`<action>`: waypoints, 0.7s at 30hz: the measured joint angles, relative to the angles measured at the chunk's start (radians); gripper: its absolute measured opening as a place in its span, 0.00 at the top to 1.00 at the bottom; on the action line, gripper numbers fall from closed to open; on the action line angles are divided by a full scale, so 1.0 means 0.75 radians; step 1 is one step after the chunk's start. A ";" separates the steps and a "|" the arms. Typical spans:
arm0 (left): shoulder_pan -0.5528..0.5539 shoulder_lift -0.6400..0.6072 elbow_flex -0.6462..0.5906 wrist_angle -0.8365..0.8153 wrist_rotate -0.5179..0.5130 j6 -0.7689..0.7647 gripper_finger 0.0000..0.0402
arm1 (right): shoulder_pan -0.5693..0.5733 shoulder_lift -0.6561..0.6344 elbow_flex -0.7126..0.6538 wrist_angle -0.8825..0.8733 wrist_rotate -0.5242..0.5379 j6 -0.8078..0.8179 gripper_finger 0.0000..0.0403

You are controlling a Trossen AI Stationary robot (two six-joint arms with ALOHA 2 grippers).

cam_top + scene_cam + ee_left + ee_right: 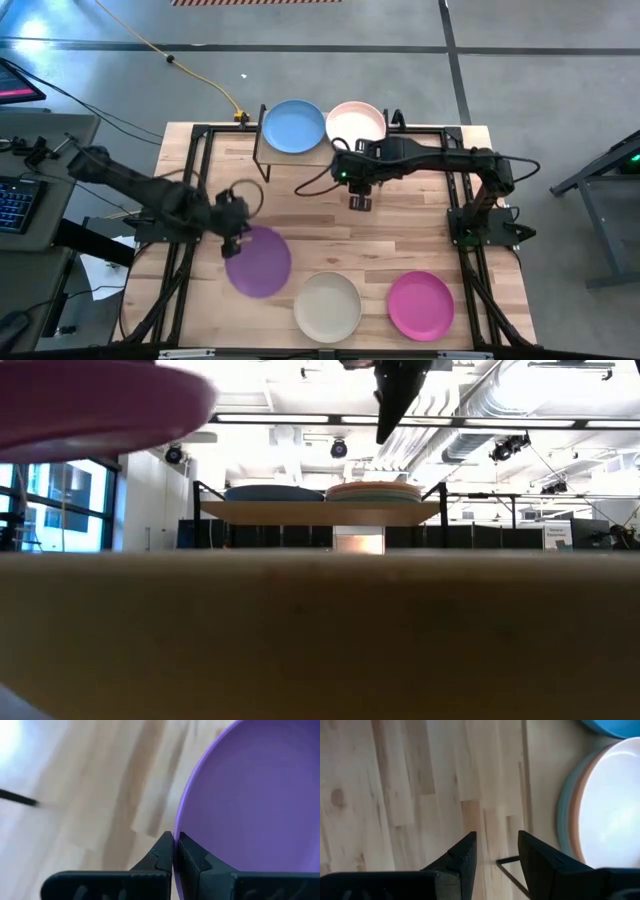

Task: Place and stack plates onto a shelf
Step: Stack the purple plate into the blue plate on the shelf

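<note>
Purple plate (259,262) clamped in left pincer (232,237); right pincer (360,203) apart nr shelf (262,150).

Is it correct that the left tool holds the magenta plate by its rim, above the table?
Not quite: the left tool grips the purple plate by its rim, as the left wrist view shows. The magenta plate lies untouched on the table.
</note>
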 joint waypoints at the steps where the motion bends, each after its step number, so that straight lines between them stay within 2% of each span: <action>1: 0.036 0.000 0.035 -0.013 -0.001 0.025 1.00 | 0.008 0.000 0.000 -0.004 0.000 0.002 0.69; 13: 0.573 -0.001 0.474 -0.053 -0.074 0.338 1.00 | 0.070 -0.053 0.000 -0.008 0.011 0.060 0.69; 21: 0.918 0.042 0.700 0.064 -0.130 0.569 1.00 | 0.080 -0.054 0.000 -0.008 0.011 0.066 0.69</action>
